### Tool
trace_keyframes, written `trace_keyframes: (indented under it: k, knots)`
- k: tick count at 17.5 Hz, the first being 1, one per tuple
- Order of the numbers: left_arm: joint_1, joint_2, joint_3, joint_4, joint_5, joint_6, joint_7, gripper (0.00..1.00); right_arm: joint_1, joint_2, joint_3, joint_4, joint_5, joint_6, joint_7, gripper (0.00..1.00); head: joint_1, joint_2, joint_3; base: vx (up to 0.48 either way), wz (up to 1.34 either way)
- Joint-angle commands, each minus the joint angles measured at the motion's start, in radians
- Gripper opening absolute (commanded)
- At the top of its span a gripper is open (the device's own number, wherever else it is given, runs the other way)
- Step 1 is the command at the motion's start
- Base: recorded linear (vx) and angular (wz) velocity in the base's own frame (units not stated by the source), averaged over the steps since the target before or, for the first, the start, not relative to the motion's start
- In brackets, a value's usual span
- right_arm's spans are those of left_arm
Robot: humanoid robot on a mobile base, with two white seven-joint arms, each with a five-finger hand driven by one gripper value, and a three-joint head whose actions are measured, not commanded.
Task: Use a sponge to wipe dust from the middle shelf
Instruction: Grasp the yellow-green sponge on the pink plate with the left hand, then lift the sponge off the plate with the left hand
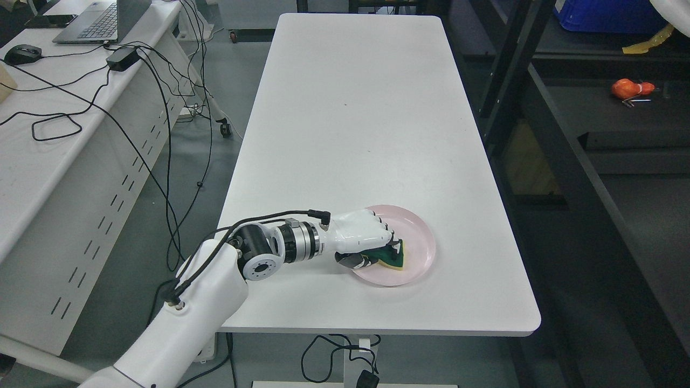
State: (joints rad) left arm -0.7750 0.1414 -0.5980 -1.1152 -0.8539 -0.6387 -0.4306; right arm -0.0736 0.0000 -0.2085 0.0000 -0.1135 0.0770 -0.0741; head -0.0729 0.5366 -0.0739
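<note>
Curling my left hand (362, 237) over the sponge (392, 256), I have my fingers (353, 261) wrapped down around its near end, the dark tips tucked beneath and the knuckles riding above, so the grip reads as closed on it rather than resting beside it. The sponge sits in the pink plate (423, 237), toward the plate's near-left part, with its green scrubbing face up and a yellow edge showing along the side nearest the table's front. Its long axis seems to run from my palm outward toward the right, tilted a little toward the front edge, and the free end points away from my wrist; my hand hides too much of it to be sure of the exact angle.

To do this step well, I judge I should squeeze evenly across the short width, lift straight up so the plate does not drag or tip, and check nothing slips before swinging away. The plate lies near the front of the white table (356, 108). The dark shelving (566, 161) stands off to my right, and that is where the sponge must travel.
</note>
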Motion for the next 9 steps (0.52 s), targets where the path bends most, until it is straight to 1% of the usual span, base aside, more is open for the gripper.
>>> trace_keyframes:
  k: [1,5,8,9]
  knots:
    - [0.057,0.001,0.161,0.020,0.143,-0.068,0.007,0.00,0.000,-0.017,0.000,-0.017,0.000,0.000,0.000,1.00,0.0000,0.000,0.000,0.000,0.00]
    - [0.100,0.004,0.266,0.011,0.170,-0.147,0.009,0.00,0.000,-0.017,0.000,-0.017,0.000,0.000,0.000,1.00,0.0000,0.000,0.000,0.000,0.00]
    - [0.074,0.015,0.349,-0.037,0.170,-0.147,0.007,0.00,0.000,-0.017,0.000,-0.017,0.000,0.000,0.000,1.00,0.0000,0.000,0.000,0.000,0.00]
    - [0.066,0.030,0.390,-0.076,0.171,-0.147,0.007,0.00,0.000,-0.017,0.000,-0.017,0.000,0.000,0.000,1.00,0.0000,0.000,0.000,0.000,0.00]
